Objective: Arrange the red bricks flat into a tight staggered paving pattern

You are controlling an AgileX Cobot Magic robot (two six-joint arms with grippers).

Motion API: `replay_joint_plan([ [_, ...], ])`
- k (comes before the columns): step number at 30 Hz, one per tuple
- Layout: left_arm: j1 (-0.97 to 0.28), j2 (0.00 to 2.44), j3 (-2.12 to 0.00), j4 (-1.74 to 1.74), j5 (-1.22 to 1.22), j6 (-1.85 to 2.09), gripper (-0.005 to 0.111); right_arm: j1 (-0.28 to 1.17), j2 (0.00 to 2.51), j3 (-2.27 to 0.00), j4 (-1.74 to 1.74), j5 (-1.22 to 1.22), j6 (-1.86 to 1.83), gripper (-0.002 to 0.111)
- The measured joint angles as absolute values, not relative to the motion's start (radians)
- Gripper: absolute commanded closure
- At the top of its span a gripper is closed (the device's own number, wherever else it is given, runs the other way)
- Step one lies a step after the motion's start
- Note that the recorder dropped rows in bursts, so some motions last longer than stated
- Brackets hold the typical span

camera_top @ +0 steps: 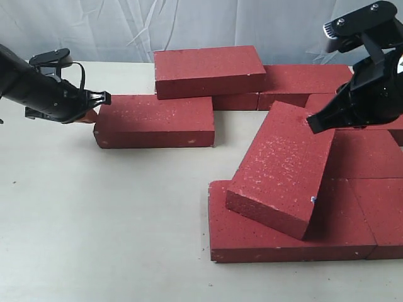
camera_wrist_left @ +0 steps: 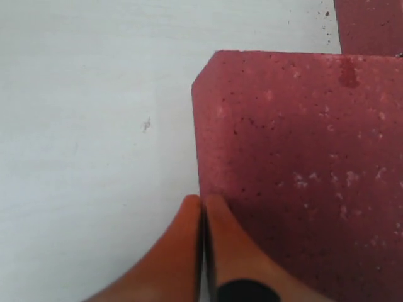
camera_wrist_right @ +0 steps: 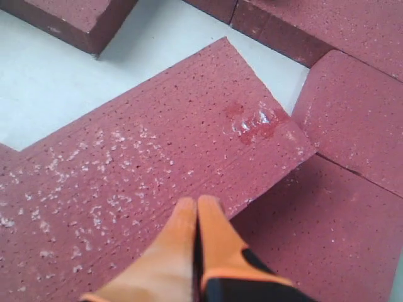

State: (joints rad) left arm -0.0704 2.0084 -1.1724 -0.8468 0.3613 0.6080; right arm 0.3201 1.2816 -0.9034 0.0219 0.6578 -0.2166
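The dark red, pale-speckled rectangular paving bricks point(camera_top: 208, 70) crowd the pale tabletop point(camera_top: 94, 239). 1 tilted brick point(camera_top: 283, 167) leans on flat ones at the right, and 1 lone flat brick point(camera_top: 154, 121) lies at the left. The left gripper point(camera_wrist_left: 203, 211), jaws pressed together and empty, touches that brick's short end. The right gripper point(camera_wrist_right: 196, 211), likewise closed on nothing, hovers well above the tilted one. The bricks look heavy, rigid, rough and chip-prone, so they are probably best pushed at the end faces or clamped across the narrow width.
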Motion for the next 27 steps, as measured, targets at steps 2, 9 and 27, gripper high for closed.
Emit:
replay_joint_plan([
  [2, -0.072, 2.008, -1.172, -0.864, 0.355, 0.61, 0.104, 0.32, 1.282, -0.903, 0.057, 0.655, -0.217, 0.109],
  [9, -0.109, 2.008, -1.172, -0.868, 0.307, 0.61, 0.104, 0.325, 1.282, -0.894, 0.174, 0.645, -0.275, 0.109],
  [27, -0.131, 2.008, -1.172, -0.876, 0.308, 0.61, 0.104, 0.575, 2.006, -1.55, 0.428, 0.897, -0.537, 0.109],
])
